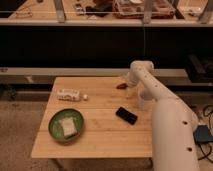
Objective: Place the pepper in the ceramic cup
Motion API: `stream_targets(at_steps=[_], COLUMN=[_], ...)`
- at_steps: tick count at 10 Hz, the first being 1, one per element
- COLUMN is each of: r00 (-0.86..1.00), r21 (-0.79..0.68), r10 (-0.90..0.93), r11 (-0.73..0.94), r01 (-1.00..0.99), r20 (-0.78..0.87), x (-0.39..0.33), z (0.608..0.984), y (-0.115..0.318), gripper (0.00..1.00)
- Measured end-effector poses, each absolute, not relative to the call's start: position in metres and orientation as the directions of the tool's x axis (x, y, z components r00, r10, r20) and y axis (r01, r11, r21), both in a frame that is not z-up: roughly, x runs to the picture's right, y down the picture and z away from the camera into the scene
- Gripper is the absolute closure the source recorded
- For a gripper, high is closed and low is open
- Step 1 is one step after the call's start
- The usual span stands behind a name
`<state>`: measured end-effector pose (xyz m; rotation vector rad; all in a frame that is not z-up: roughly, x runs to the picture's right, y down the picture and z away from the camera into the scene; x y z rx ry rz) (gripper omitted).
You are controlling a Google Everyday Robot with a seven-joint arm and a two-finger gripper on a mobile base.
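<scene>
One white arm (170, 135) fills the near right corner and reaches away over the wooden table (100, 141). Nearest on the left lies a green plate (53, 129) bearing a pale piece of food (66, 126). Beyond it, mid-table, lies a black phone-like slab (126, 115). Further back stands the ceramic cup (143, 100), white and cylindrical, partly hidden by the arm. To the left a white container (68, 94) lies on its side. Farthest, near the table's back edge, the gripper (128, 86) is at the pepper (121, 86), a small, dark red-brown, elongated body near the cup but outside it. Whether the gripper is clamped on the pepper or apart cannot be told. Judged risks: so small an item could slip from a shallow hold before reaching the cup, and the arm, passing close, could tip the cup.
</scene>
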<state>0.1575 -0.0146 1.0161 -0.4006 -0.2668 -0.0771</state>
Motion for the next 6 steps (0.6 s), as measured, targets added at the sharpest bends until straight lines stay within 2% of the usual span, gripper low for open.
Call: stream_targets(at_steps=[2,3,4,6], r00=[0.961,0.960,0.959,0.956], r21=[-0.387,-0.391,-0.398,-0.405], r10=[-0.021,-0.025,-0.031,-0.044], r11=[0.913,0.910,0.905,0.899], r01=[0.131,0.137,0.147,0.164], r20=[0.276,0.279,0.283,0.290], x=[0.1589,0.1589,0.1585,0.1562], z=[1.0185,1.0191,1.0196,1.0191], y=[-0.0152,-0.0162,-0.0176,-0.0203], gripper=[0.34,0.44,0.59,0.71])
